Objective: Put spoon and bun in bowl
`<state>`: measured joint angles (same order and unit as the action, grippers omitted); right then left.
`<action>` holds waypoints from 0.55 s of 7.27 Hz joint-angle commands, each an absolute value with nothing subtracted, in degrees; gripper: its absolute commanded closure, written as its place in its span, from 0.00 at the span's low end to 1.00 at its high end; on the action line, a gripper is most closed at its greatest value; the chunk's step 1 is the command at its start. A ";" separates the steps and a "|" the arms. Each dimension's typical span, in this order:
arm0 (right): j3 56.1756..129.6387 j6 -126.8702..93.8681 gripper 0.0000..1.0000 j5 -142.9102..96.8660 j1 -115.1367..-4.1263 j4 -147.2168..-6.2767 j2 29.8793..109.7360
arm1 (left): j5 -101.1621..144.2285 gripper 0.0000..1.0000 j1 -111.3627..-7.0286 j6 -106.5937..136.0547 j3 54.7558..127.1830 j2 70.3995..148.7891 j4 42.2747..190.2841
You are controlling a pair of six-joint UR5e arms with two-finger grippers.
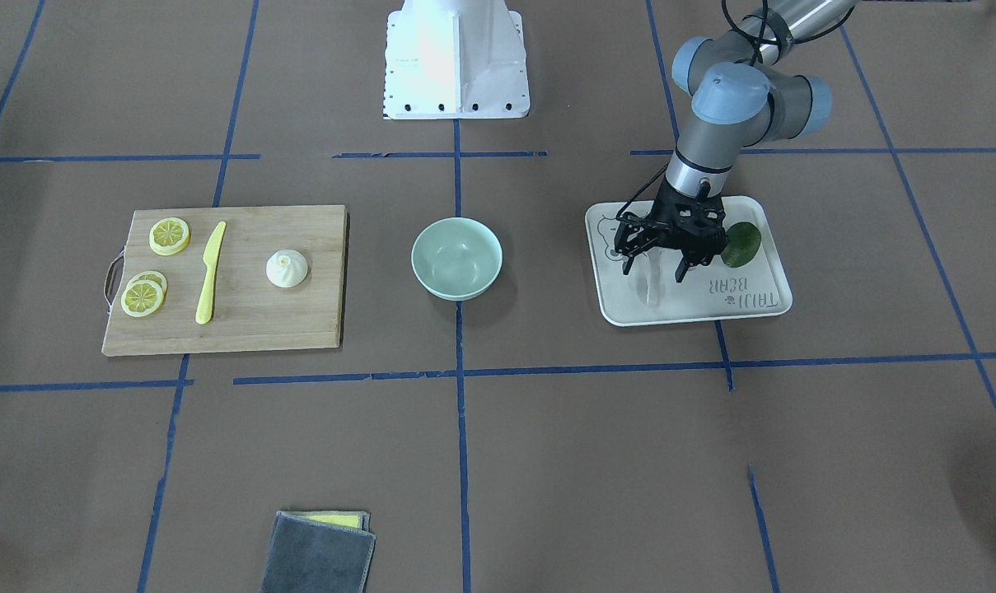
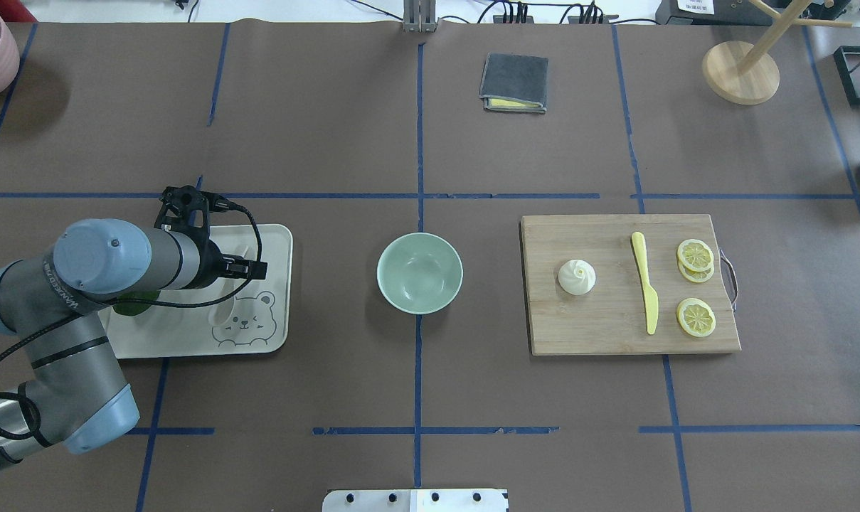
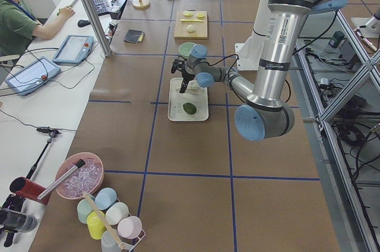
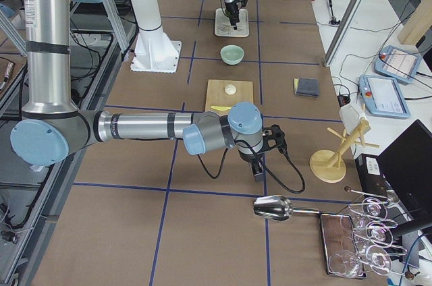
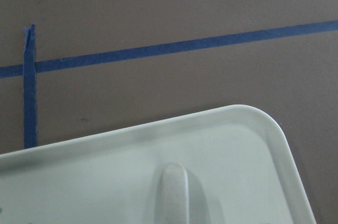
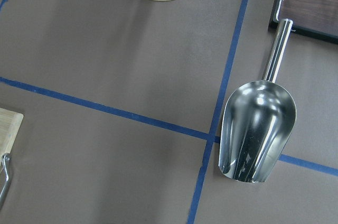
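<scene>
The off-white spoon (image 1: 651, 288) lies on the bear-print tray (image 1: 745, 309); its handle tip shows in the left wrist view (image 5: 174, 192). My left gripper (image 1: 655, 268) is open and hangs just above the spoon, one finger on each side of it. The mint-green bowl (image 1: 456, 257) stands empty at the table's middle, and also shows in the overhead view (image 2: 420, 272). The white bun (image 1: 287, 268) sits on the wooden cutting board (image 1: 300, 321). My right gripper (image 4: 258, 171) shows only in the exterior right view, far from the board; I cannot tell whether it is open.
A yellow knife (image 1: 210, 272) and lemon slices (image 1: 170, 235) lie on the board. A green leaf-like piece (image 1: 741, 245) lies on the tray. A folded grey cloth (image 1: 316, 553) lies on the operators' side. A metal scoop (image 6: 257, 129) lies below the right wrist.
</scene>
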<state>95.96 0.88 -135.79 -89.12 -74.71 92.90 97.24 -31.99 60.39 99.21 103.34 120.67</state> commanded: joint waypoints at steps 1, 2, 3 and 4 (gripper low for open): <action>95.89 0.88 0.00 -135.79 -89.12 -74.71 92.90 | 97.12 0.21 -31.29 62.66 98.96 103.36 120.76; 95.80 0.88 0.00 -135.79 -89.12 -74.71 92.90 | 97.12 0.22 -31.20 62.75 98.96 103.36 120.76; 95.80 0.88 0.00 -135.79 -89.12 -74.71 92.90 | 97.12 0.27 -31.20 62.75 98.96 103.19 120.67; 95.80 0.88 0.00 -135.88 -89.12 -74.71 92.90 | 97.12 0.45 -31.29 62.93 98.96 103.01 120.76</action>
<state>95.82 0.88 -135.81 -89.12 -74.71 92.90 97.12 -31.26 62.74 98.97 103.20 120.73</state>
